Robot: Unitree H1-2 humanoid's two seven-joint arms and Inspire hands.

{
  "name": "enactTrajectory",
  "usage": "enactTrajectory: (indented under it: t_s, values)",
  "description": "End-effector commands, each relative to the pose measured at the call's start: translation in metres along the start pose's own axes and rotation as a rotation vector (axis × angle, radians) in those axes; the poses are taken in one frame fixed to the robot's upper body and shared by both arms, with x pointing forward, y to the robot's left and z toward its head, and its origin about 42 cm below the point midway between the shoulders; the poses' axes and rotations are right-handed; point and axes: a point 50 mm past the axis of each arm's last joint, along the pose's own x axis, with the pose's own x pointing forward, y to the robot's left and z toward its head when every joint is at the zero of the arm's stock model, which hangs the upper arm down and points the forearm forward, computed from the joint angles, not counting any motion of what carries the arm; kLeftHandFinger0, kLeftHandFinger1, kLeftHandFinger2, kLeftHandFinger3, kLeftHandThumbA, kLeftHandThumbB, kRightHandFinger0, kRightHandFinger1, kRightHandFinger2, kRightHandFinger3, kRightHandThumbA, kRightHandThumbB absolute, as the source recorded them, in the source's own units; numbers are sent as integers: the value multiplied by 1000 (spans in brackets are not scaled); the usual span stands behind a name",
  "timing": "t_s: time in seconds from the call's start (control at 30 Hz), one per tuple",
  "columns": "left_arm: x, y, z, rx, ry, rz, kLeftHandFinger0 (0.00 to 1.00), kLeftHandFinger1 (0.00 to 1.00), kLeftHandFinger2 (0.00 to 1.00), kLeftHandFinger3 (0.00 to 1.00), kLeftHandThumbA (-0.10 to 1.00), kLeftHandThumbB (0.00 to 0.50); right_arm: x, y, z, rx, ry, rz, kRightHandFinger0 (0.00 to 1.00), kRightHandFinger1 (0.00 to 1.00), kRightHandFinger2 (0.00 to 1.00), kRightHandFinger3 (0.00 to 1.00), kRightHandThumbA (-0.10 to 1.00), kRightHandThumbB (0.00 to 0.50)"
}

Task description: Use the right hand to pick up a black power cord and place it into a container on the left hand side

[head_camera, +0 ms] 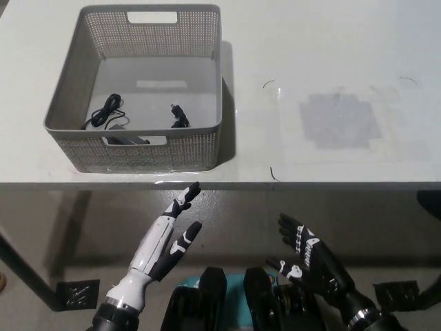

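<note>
Head view: black power cord [109, 110] lies in the unmarked grey container [205, 141] on the bench [317, 55], both robot hands, left [164, 238] and right [310, 256], open and empty below its edge.

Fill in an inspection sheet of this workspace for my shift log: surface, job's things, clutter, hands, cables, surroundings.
Surface: white table, with a grey taped patch on its right part.
Job's things: grey mesh basket on the table's left; black power cord lying inside it, near the front wall.
Clutter: faint dark marks on the tabletop near the patch.
Hands: white left hand below the table edge, fingers apart, holding nothing; black right hand low at lower right, open, empty.
Cables: only the two cords in the basket.
Surroundings: grey floor under the table; a table leg at lower left.
</note>
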Motion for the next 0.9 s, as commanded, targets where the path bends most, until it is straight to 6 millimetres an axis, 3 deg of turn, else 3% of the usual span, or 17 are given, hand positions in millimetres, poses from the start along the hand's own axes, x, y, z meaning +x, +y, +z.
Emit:
enactTrajectory:
  t_s: [0.0, 0.13, 0.23, 0.53, 0.87]
  values:
    - [12, 8, 13, 15, -93, 50, 1000, 1000, 1000, 1000, 1000, 298, 11, -2, 15, 23, -96, 28, 1000, 1000, 1000, 1000, 1000, 411]
    - [13, 7, 13, -2, -80, 44, 1000, 1000, 1000, 1000, 1000, 324, 11, -6, 15, 21, -94, 17, 1000, 1000, 1000, 1000, 1000, 422]
    - [12, 7, 12, -6, -73, 31, 1000, 1000, 1000, 1000, 1000, 306, 12, -6, 16, 43, -97, 26, 1000, 1000, 1000, 1000, 1000, 392]
    - [12, 5, 13, -32, -63, 26, 1000, 1000, 1000, 1000, 1000, 307, 14, -8, 18, 36, -86, 38, 1000, 1000, 1000, 1000, 1000, 403]
    - [8, 4, 12, -39, -67, 11, 1000, 1000, 1000, 1000, 1000, 248, 14, -6, 16, 10, -80, 58, 1000, 1000, 1000, 1000, 1000, 384]
